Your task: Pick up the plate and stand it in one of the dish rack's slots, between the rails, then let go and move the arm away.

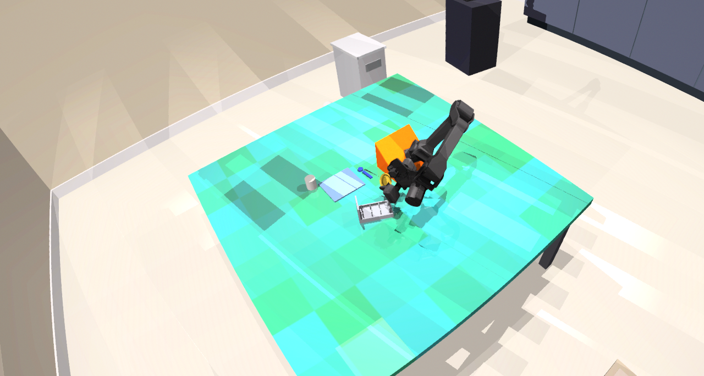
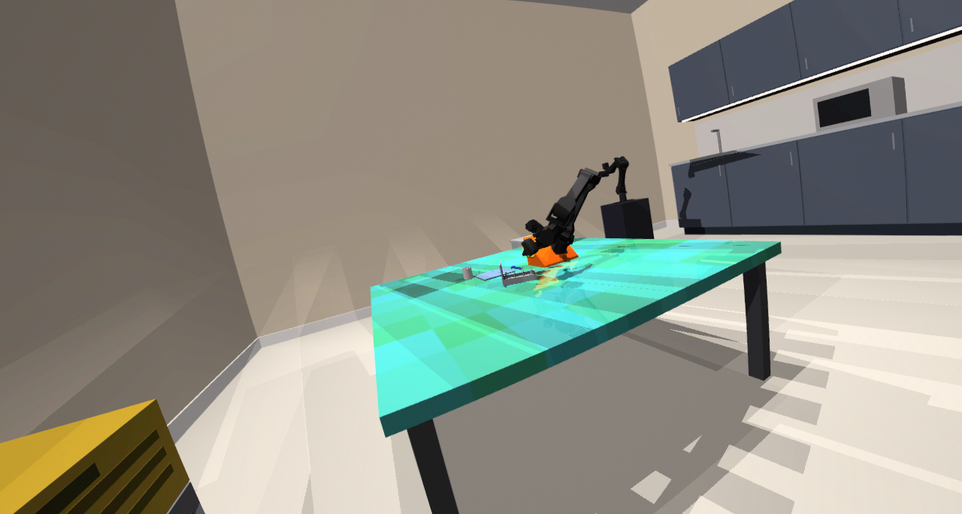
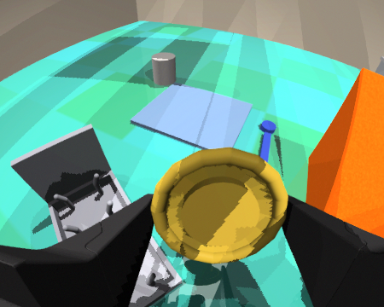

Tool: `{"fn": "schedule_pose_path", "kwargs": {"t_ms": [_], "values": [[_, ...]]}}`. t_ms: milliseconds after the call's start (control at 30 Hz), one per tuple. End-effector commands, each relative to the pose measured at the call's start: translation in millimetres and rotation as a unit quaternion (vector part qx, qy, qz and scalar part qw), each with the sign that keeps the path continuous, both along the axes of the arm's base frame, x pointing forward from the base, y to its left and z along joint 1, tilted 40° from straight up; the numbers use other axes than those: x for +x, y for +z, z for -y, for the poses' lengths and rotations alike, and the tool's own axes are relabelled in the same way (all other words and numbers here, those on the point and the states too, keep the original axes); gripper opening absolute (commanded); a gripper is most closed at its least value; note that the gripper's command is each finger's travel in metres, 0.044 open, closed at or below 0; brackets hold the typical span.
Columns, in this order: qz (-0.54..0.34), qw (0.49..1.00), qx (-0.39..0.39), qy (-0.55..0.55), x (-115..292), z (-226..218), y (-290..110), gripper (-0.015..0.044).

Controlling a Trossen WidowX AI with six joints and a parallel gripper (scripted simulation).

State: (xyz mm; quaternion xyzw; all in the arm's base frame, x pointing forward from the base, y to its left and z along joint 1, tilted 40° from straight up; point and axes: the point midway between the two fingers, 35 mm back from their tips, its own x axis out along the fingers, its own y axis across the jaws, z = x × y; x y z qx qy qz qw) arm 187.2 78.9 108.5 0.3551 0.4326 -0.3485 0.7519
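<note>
Overhead, the arm folds low, its gripper (image 1: 389,186) clamped on the yellow plate (image 1: 386,178), just above the dish rack's (image 1: 375,211) right end; an orange box (image 1: 395,147) stands close behind. From the side, the arm leans down toward the rack (image 2: 516,276), well away from the table's (image 2: 578,349) edges. At the wrist, the plate (image 3: 219,213) stands nearly upright between the fingers, rack (image 3: 84,199) at left, box (image 3: 359,153) tight on the right.

A kitchen is showing itself here: dark grey cabinets (image 2: 794,53) are running along the wall behind the table (image 2: 605,288), with a microwave (image 2: 857,104) sitting beneath them and a faucet (image 2: 716,137) standing over the counter.
</note>
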Motion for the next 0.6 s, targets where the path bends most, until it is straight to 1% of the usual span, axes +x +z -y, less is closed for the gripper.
{"fn": "schedule_pose_path", "kwargs": {"t_ms": [0,567], "values": [[0.036,0.999,-0.016,0.015,1.5,-2.0,0.4,0.0],[0.184,0.977,-0.065,0.091,3.7,-22.1,9.0,0.0]]}}
